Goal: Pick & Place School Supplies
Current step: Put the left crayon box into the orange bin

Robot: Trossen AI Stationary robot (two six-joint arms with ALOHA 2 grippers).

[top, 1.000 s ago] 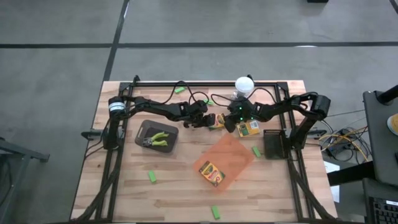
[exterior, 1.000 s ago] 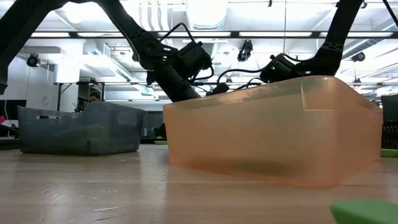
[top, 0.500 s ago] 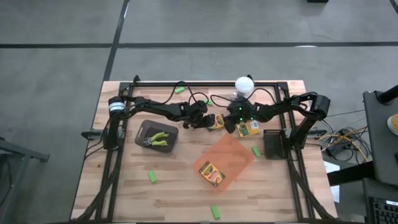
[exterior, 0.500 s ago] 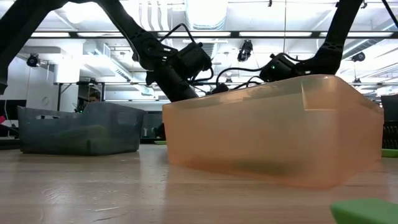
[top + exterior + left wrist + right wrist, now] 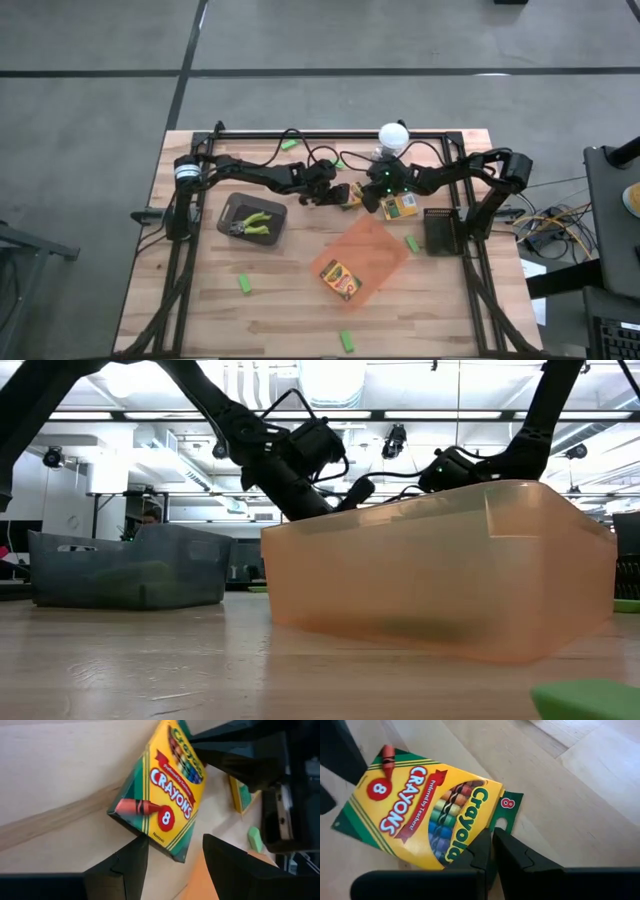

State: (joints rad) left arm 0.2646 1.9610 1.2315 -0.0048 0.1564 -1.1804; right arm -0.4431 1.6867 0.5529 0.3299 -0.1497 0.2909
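We read "Crayola", "CRAYONS", "8" on yellow-and-green crayon box [image 5: 162, 787] held tilted up off table [image 5: 200, 300] near far edge, between both grippers. Left gripper [image 5: 172, 855]: arm stretched low across table, fingers spread, tips straddling box's corner. Right gripper [image 5: 491, 851]: arm reaching in from opposite side, fingers pressed together over box's hang-tab end. Second crayon box [image 5: 341, 277] sits in orange tray [image 5: 385, 245].

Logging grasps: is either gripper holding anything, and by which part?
The right gripper pinches the crayon box at its top edge, beside the green hang tab. The left gripper, fingers open, only straddles its bottom corner.
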